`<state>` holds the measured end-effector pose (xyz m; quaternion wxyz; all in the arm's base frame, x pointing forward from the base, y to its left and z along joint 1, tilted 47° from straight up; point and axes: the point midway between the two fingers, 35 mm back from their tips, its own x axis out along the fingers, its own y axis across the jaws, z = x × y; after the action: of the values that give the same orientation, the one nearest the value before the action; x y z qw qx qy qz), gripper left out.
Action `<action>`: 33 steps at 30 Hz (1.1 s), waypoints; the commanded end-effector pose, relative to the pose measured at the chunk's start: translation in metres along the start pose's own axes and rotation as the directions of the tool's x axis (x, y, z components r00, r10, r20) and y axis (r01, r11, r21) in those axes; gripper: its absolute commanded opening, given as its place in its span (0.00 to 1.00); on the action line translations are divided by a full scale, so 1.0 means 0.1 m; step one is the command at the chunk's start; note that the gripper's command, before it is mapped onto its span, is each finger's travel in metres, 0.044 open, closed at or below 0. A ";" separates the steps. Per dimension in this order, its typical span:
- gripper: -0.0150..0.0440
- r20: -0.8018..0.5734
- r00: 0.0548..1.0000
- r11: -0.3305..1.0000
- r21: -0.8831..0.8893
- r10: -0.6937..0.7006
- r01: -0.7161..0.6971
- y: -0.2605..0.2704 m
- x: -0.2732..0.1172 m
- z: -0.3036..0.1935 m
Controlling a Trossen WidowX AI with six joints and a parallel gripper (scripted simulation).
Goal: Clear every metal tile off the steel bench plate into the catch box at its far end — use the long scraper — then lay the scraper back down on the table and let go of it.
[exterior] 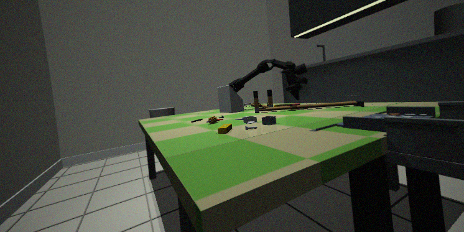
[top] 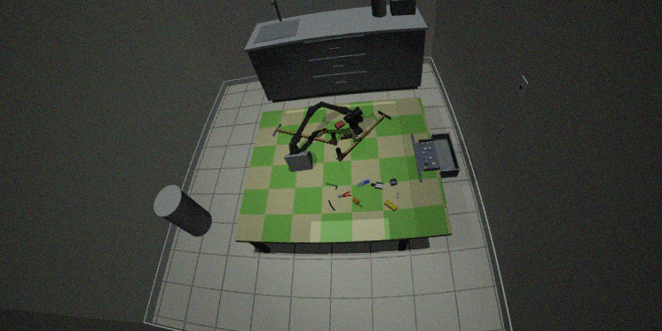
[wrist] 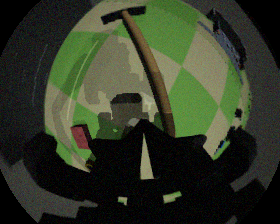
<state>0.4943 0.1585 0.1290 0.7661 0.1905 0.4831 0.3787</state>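
1. Your gripper was narrow, fingers together, holding nothing; it hung above the surface.
2. Your long scraper lay flat there, apart from the bench plate; its shaft looked stiff, likely light but head-heavy.
3. Your best hold was probably its upright grip; a loose pinch could have let the head swing.

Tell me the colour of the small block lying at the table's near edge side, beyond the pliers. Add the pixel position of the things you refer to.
Yellow point(top: 390, 205) point(exterior: 224, 129); clearest in the exterior view.
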 end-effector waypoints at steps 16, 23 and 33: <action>0.25 -0.004 1.000 1.000 0.012 0.005 -0.005 0.03 0.46 -0.19; 0.25 -0.004 1.000 1.000 0.012 0.005 -0.005 0.00 0.47 -0.18; 0.25 -0.005 1.000 1.000 0.012 0.004 -0.004 -0.09 0.48 -0.13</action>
<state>0.4961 0.1888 0.0959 0.7659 0.1953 0.4818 0.3783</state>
